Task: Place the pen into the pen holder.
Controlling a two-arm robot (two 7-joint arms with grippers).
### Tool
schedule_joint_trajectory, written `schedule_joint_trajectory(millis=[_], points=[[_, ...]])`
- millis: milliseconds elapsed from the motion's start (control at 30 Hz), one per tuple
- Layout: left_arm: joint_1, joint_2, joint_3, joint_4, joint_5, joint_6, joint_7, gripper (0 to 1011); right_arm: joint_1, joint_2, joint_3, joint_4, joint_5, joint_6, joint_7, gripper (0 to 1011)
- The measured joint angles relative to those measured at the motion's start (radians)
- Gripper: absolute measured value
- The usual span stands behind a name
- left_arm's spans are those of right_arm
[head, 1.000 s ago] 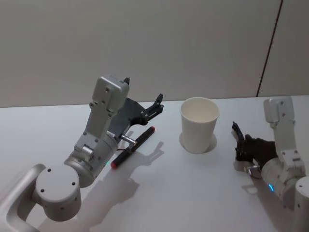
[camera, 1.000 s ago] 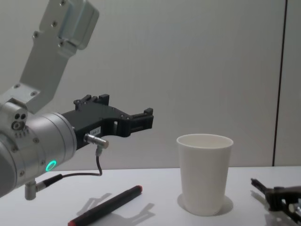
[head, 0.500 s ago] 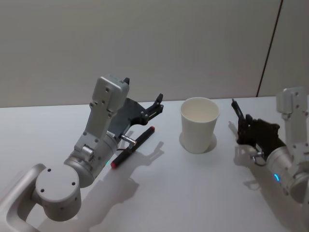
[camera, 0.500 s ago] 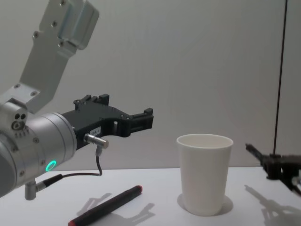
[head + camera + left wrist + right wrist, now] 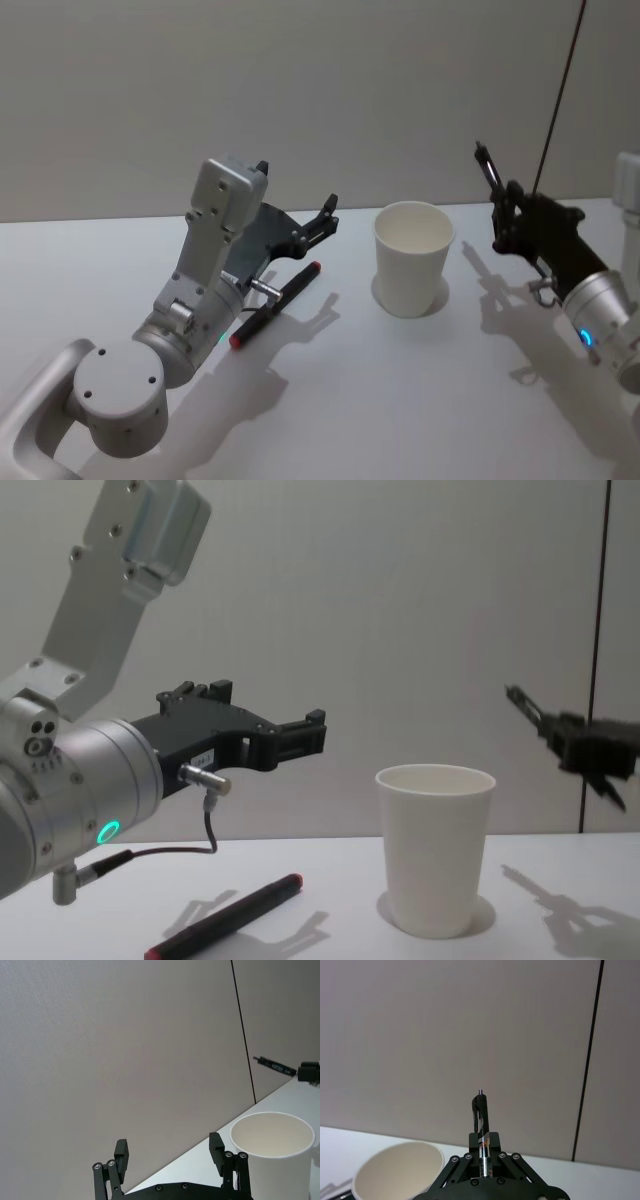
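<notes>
The pen holder [image 5: 413, 258] is a white paper cup standing upright on the white table, also seen in the chest view [image 5: 435, 850]. My right gripper [image 5: 505, 203] hangs to the right of the cup, above its rim, shut on a thin black pen [image 5: 488, 166] that points up and toward the cup. The right wrist view shows this pen [image 5: 480, 1120] clamped between the fingers, with the cup [image 5: 395, 1172] below. My left gripper [image 5: 296, 187] hovers open left of the cup [image 5: 272, 1145], with nothing between its fingers [image 5: 121, 1152].
A second pen [image 5: 275, 303], black with red ends, lies on the table below the left gripper, left of the cup; the chest view shows it too [image 5: 225, 918]. A plain wall stands behind the table.
My right gripper has risen from near the table to above the cup's rim, carrying the black pen. The left arm and the red-ended pen have not moved.
</notes>
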Motion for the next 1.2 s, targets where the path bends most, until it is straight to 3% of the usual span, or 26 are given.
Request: schedule_joint_trajectory(millis=[233,433,667,1200], points=[[0.0,0.0,0.0,0.0,0.0,0.0,0.0,1001,0.025,0.001,0.01,0.019,0.044,-0.094,0.072,110],[0.0,0.0,0.0,0.0,0.0,0.0,0.0,1001,0.065,-0.003,0.019,0.055,0.103,-0.197,0.169,110],[0.0,0.0,0.0,0.0,0.0,0.0,0.0,1001,0.111,-0.015,0.02,0.103,0.151,-0.278,0.259,110],[0.0,0.0,0.0,0.0,0.0,0.0,0.0,1001,0.188,-0.048,0.004,0.236,0.172,-0.371,0.359,110]])
